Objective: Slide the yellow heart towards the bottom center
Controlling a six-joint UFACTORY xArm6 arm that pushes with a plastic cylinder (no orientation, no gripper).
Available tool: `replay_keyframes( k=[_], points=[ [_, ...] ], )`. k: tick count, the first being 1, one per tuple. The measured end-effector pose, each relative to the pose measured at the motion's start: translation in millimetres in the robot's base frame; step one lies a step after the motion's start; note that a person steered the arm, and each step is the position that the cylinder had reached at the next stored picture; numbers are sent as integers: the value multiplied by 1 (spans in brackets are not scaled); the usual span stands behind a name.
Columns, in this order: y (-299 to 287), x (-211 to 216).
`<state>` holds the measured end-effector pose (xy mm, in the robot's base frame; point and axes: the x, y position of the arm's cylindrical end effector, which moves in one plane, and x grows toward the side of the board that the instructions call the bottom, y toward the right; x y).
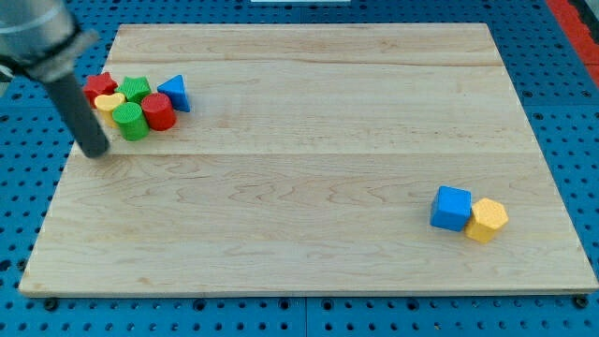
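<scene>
Slanting down from upper left, my tip (96, 150) rests just left of the yellow heart (109, 102).

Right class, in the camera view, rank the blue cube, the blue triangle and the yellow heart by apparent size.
1. Blue cube, though it sits nearer the view's bottom.
2. Blue triangle.
3. Yellow heart, partly hidden by neighbours.

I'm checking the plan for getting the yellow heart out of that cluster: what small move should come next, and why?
Probably move my tip up and around to the view's top of the cluster. It now sits left of and just below the yellow heart, which is wedged between the red block, green cylinder and green block. Pushing from here would drive it rightward, not toward bottom center.
</scene>
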<state>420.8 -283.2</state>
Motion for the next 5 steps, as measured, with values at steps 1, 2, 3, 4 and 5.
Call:
replay_keyframes(
  k=[1,2,3,4,5],
  points=[
    [-18,-20],
    [15,-71],
    [15,-74],
    [19,-68],
    [87,-34]
  ],
)
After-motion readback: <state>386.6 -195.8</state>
